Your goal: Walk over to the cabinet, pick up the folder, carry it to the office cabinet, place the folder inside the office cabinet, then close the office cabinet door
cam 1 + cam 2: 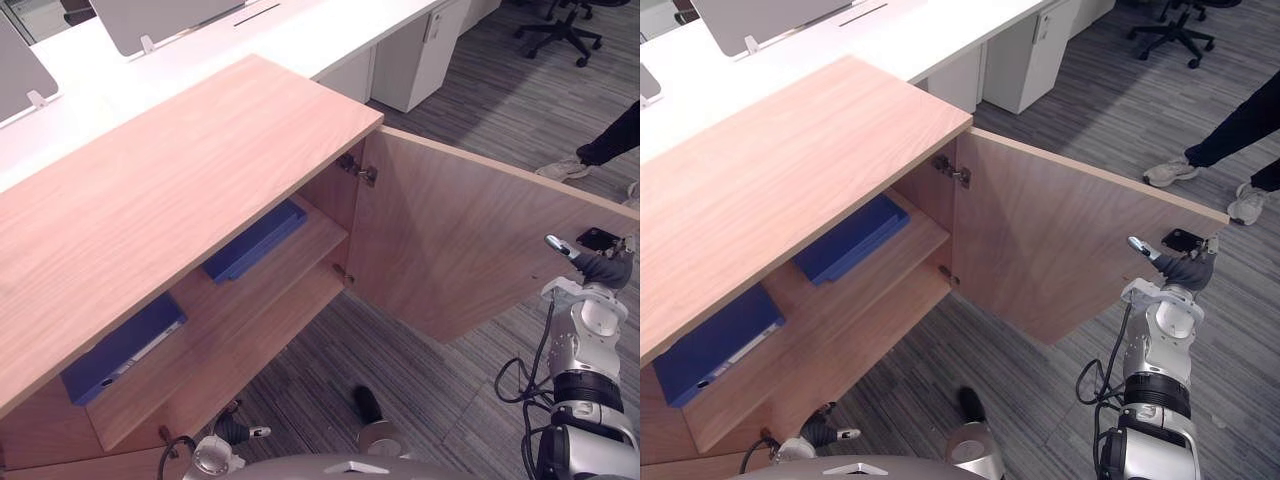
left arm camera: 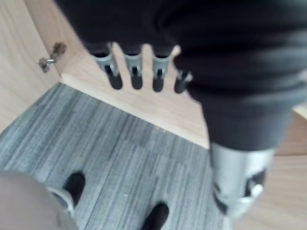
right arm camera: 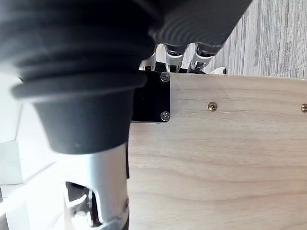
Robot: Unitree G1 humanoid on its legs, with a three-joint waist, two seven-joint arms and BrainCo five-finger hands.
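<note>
Firstly, in the left eye view, the office cabinet [image 1: 180, 170] runs from the upper middle to the lower left, and its door [image 1: 460, 250] stands wide open toward the right. One blue folder [image 1: 255, 240] lies flat on the shelf [image 1: 270, 290] inside, near the centre of the frame. A second blue folder [image 1: 120, 350] lies on the same shelf at lower left. The right hand [image 1: 603, 268] is at the door's outer edge, at the right of the frame. The left hand [image 1: 232, 430] hangs low at the bottom, over the grey carpet [image 1: 330, 360].

Next, the right eye view shows a person's shoe [image 1: 1170, 172] on the carpet at upper right, beyond the door.

In the left wrist view, the left hand's fingers [image 2: 115, 72] hang straight and relaxed and hold nothing.

In the right wrist view, the right hand reaches over the door's edge beside a black plate [image 3: 149, 103]. Whether it grips the door or not, I cannot tell.
</note>
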